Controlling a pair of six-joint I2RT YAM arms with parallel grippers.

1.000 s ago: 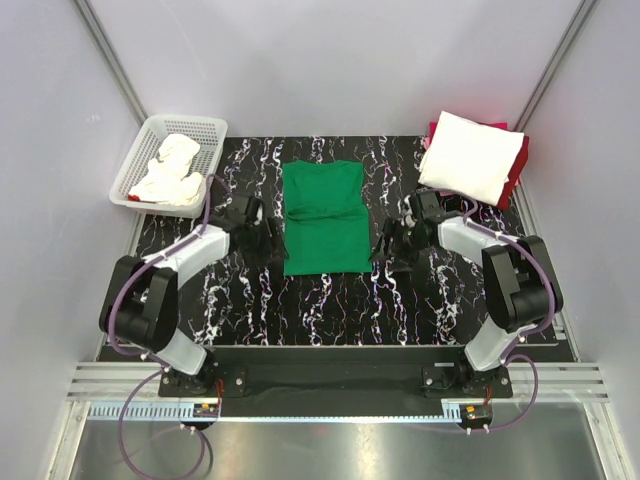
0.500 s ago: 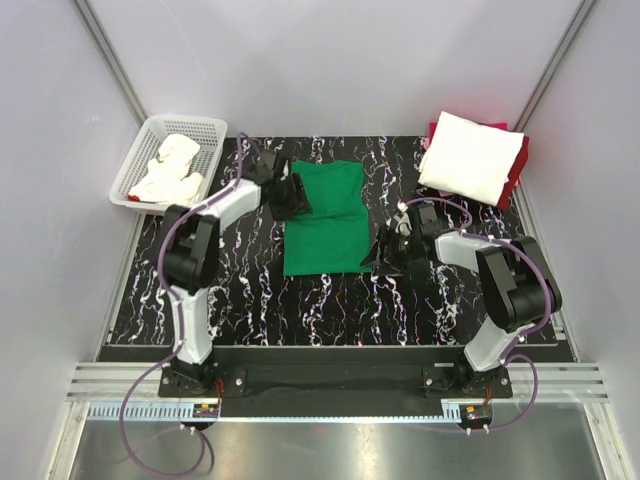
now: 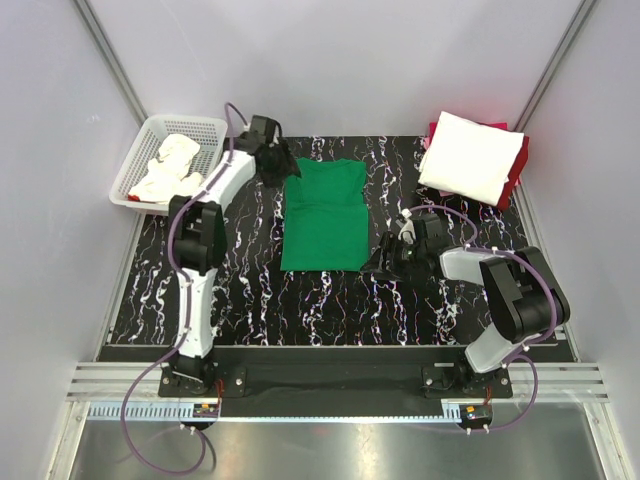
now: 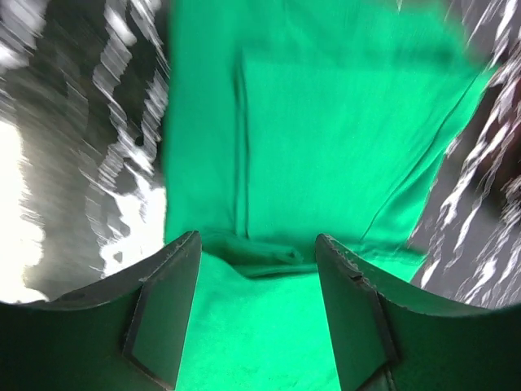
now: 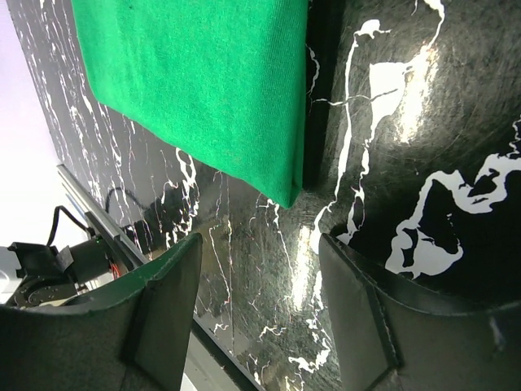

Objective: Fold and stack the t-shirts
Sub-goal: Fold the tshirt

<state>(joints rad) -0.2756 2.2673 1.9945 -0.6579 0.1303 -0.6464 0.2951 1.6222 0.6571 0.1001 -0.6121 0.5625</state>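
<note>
A bright green t-shirt lies folded flat in the middle of the black marbled table. My left gripper is open at its far left corner; in the left wrist view the jaws stand wide apart with green fabric between and below them. My right gripper is open just off the shirt's near right corner; the right wrist view shows that corner above the empty jaws. A folded white t-shirt lies on a red one at the back right.
A white mesh basket at the back left holds crumpled white cloth. Grey walls and metal frame posts surround the table. The arm bases sit on a rail at the near edge.
My left arm has swung from the shirt's left edge out to its far left corner. My right gripper has hardly moved, staying by the near right corner.
</note>
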